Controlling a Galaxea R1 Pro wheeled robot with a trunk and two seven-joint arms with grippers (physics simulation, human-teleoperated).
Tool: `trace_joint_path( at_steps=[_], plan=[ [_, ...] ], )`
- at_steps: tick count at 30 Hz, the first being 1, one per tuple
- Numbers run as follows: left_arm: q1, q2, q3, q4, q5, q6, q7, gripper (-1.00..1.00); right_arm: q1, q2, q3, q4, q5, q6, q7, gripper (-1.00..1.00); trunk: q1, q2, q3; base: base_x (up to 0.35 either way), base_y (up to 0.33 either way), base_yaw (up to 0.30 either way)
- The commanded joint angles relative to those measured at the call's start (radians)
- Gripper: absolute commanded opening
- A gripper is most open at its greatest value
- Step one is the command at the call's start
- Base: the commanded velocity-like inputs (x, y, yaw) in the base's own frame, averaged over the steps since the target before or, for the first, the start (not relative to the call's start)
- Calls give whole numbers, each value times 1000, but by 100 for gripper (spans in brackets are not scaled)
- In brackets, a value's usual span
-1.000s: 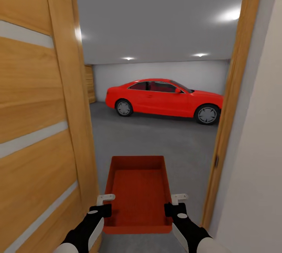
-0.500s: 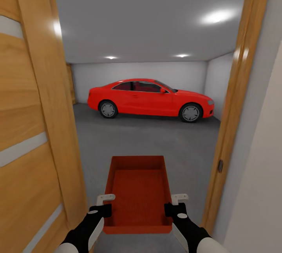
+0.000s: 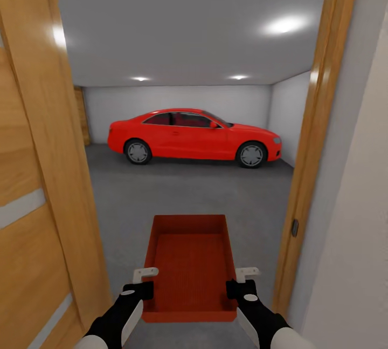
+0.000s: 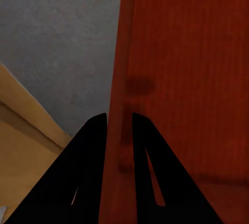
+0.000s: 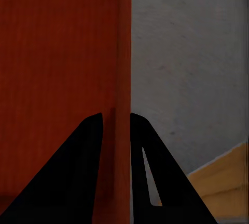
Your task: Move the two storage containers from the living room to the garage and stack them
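Observation:
I hold one orange-red storage container (image 3: 191, 262) level in front of me, open top up and empty. My left gripper (image 3: 144, 284) is shut on its left long wall near the close end. The right gripper (image 3: 241, 283) is shut on the right wall opposite. The left wrist view has the black fingers (image 4: 93, 146) of the left gripper (image 4: 119, 117) straddling the container's ribbed wall (image 4: 187, 78), one inside, one outside. In the right wrist view the right gripper (image 5: 116, 116) clamps the other wall (image 5: 57, 68) the same way. Ahead lies the garage with its dark grey floor (image 3: 178, 192).
I stand in a doorway. An open orange wooden door (image 3: 32, 203) is close on the left, and the wooden door frame (image 3: 307, 165) and a white wall (image 3: 355, 241) are close on the right. A shiny red car (image 3: 194, 136) is parked across the far side of the garage.
The whole view has shifted: door and frame slide left, the car drifts left in the picture, more garage shows. The camera moved; container and grippers keep the same hold.

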Motion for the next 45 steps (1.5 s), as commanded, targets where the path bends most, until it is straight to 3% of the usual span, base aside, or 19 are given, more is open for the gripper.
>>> trace_joint_path(
  at_steps=[1, 24, 36, 45],
  plan=[
    [0, 0, 18, -2, 65, 8, 3, -100, -1, 0, -33, -3, 4, -53, -11, -100, 0, -1, -1, 0, 0, -156],
    [0, 0, 18, -2, 65, 8, 4, -100, -1, -1, -34, -3, 4, -54, -11, -100, 0, -1, -1, 71, 62, -12],
    [0, 0, 18, -2, 65, 8, 4, -100, -1, 0, -34, -3, 4, -54, -11, -100, 0, -1, -1, 6, 1, -234],
    [0, 0, 18, -2, 65, 8, 4, -100, -1, -1, -34, -3, 6, -55, -11, -100, 0, -1, -1, 150, 117, -45]
  ],
)
